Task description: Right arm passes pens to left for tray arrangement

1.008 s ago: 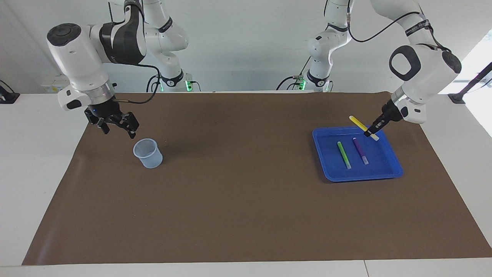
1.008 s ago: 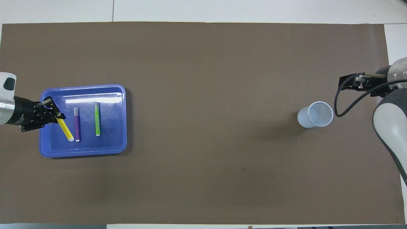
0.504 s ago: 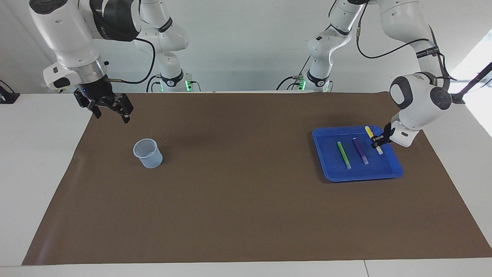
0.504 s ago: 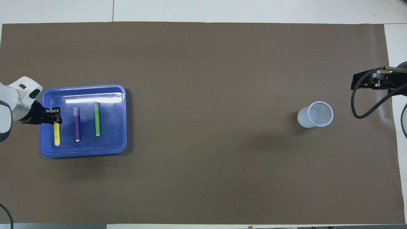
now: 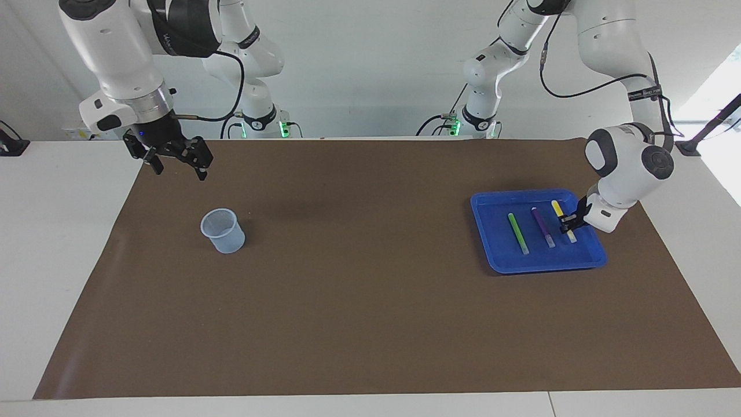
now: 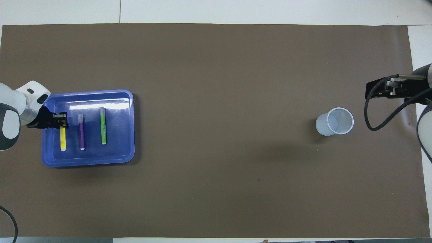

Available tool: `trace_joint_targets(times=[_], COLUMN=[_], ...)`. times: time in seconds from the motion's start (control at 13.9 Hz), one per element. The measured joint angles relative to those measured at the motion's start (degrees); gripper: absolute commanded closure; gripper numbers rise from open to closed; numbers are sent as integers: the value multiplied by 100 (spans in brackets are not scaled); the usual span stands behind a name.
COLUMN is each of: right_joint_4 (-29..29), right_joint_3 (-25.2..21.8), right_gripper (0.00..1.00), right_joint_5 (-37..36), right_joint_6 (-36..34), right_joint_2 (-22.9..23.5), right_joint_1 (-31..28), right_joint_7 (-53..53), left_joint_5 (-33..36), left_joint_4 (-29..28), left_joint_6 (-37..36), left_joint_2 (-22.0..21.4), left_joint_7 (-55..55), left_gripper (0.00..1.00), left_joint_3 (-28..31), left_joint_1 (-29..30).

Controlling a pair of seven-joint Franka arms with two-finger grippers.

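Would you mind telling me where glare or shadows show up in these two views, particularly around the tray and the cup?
Overhead view: a bright white streak of glare lies on the tray floor just above the purple pen and green pen; a soft shadow spreads on the mat to the left of the cup. Facing view: the tray shows only faint sheen, and strong daylight washes out the upper corner at the left arm's end.

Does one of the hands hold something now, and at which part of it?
The left hand is shut on the yellow pen, near its pale end, low in the blue tray. The right hand is open and holds nothing.
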Motion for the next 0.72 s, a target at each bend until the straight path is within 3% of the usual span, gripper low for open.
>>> trace_joint_targets(times=[0.07,0.72], right_joint_4=[51,474], right_joint_3=[6,74], right_gripper=[0,0], right_joint_5=[0,0], right_joint_6=[-66,-864], right_joint_2=[0,3], right_joint_1=[-5,3], right_joint_7=[0,0], left_joint_5=[0,1], left_joint_4=[0,3], left_joint_6=[3,9], left_joint_2=[1,4], left_joint_7=[0,2], left_gripper=[0,0], left_joint_3=[0,0], left_joint_1=[6,17])
